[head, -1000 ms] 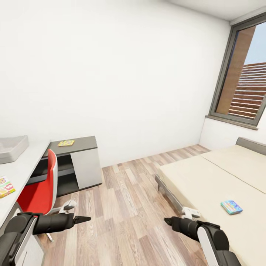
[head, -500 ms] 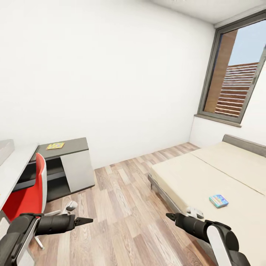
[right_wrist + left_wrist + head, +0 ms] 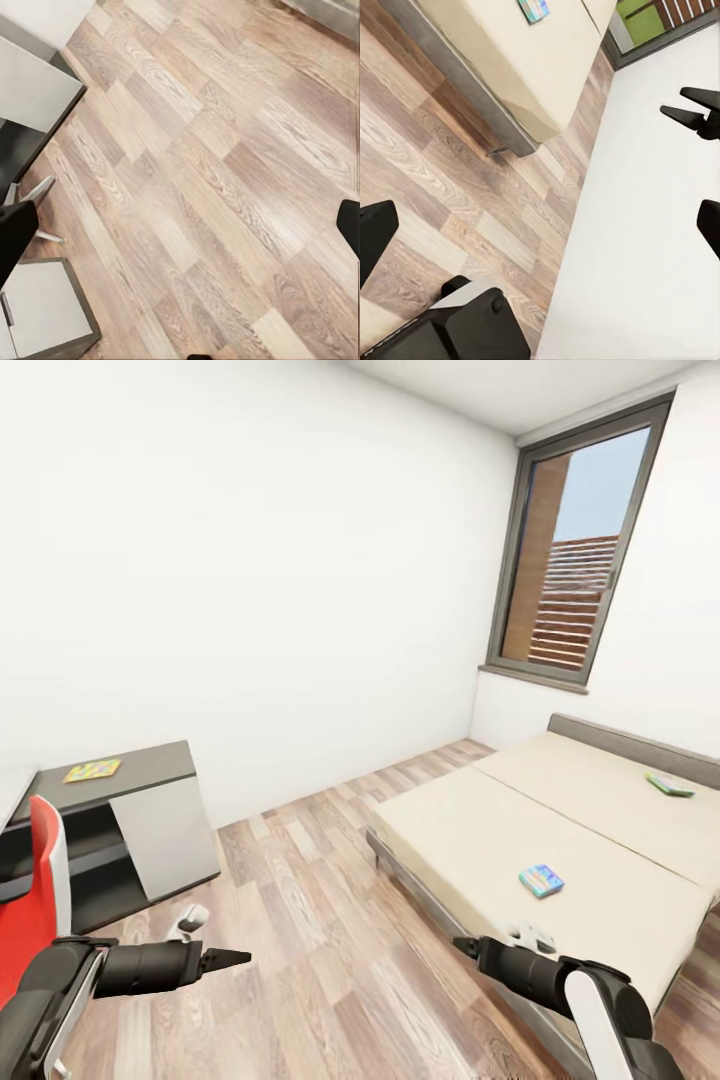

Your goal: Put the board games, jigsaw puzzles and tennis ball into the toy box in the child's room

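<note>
Board games: two on bed [image 3: 560, 830]; one puzzle [image 3: 92, 769].

The low wide bed with beige mattress and grey frame [image 3: 560, 830] stands at the right of the head view, its headboard toward the tall dark-framed window [image 3: 577, 550] in the right wall. On the mattress, the small blue flat game box [image 3: 541, 880] lies near the bed's near end; a second flat box, seemingly green-edged [image 3: 669, 784], lies farther back beside the headboard. Across the wood-plank floor [image 3: 300, 920], at left against the white wall, stands the lower dark grey desk top with white panel [image 3: 140, 772]; the thin mosaic-patterned puzzle slab [image 3: 92, 769] lies on it. The red swivel chair [image 3: 35, 890] stands before that desk.
</note>
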Robot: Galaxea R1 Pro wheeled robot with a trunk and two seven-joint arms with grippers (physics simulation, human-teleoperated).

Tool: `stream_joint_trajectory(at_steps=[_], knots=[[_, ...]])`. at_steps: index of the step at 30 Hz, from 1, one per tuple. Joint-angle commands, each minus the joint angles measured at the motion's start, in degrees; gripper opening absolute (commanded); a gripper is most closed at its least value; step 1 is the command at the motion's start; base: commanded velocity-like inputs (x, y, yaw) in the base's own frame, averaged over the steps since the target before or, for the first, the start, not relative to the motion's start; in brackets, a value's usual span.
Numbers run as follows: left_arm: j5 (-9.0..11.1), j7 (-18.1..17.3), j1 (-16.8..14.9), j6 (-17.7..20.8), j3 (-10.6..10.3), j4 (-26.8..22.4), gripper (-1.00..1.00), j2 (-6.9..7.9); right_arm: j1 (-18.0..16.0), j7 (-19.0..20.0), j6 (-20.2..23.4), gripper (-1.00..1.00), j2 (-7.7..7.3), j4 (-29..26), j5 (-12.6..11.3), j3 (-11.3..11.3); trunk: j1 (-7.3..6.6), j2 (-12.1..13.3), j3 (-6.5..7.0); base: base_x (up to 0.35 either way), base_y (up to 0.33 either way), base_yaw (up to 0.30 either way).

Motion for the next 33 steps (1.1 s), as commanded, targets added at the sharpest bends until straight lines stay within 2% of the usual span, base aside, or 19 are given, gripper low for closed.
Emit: stream_joint_trajectory(at_steps=[1,14,24,33], knots=[[-0.08,-0.28,-0.01,0.59,0.06,-0.02,1.0,0.01,-0.05,0.07,0.26,1.0,-0.04,0.02,-0.02,-0.04,-0.2,0.35,0.13,0.0,0.0,-0.277],[0.39,-0.53,0.0,0.59,0.45,-0.02,1.0,0.13,-0.05,0.14,0.26,1.0,-0.17,0.08,-0.04,-0.07,-0.42,0.75,0.31,0.0,0.0,-0.278],[0.44,-0.54,0.0,0.5,0.7,-0.02,1.0,0.2,-0.05,0.51,0.34,1.0,-0.28,0.16,-0.19,-1.92,-0.42,0.75,0.31,0.006,0.002,-0.279],[0.44,-0.39,0.0,0.5,0.73,-0.02,1.0,0.18,-0.06,1.85,0.3,1.0,-0.28,0.34,-0.12,-2.27,-0.42,0.75,0.31,0.171,0.117,-0.28]])
